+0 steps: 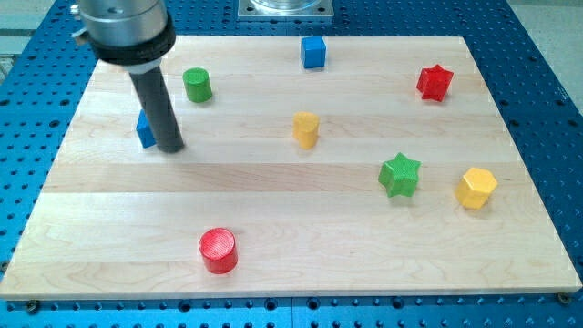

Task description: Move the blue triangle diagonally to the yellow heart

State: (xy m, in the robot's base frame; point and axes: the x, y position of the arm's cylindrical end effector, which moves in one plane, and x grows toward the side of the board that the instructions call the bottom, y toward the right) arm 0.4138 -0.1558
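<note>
Pale wooden table [301,228] fills most of view, made of long planks running left to right, grain and seams visible. Front edge thin, light-coloured. Table rests on blue metal base plate [547,82] with regular grid of small holes, showing along the view's left, right and bottom. Grey metal mount [285,9] at the view's top centre, cut off by frame. Pale strip at the view's top left corner, unclear what. Light even, soft; shadows faint. No walls, floor or windows discernible.
</note>
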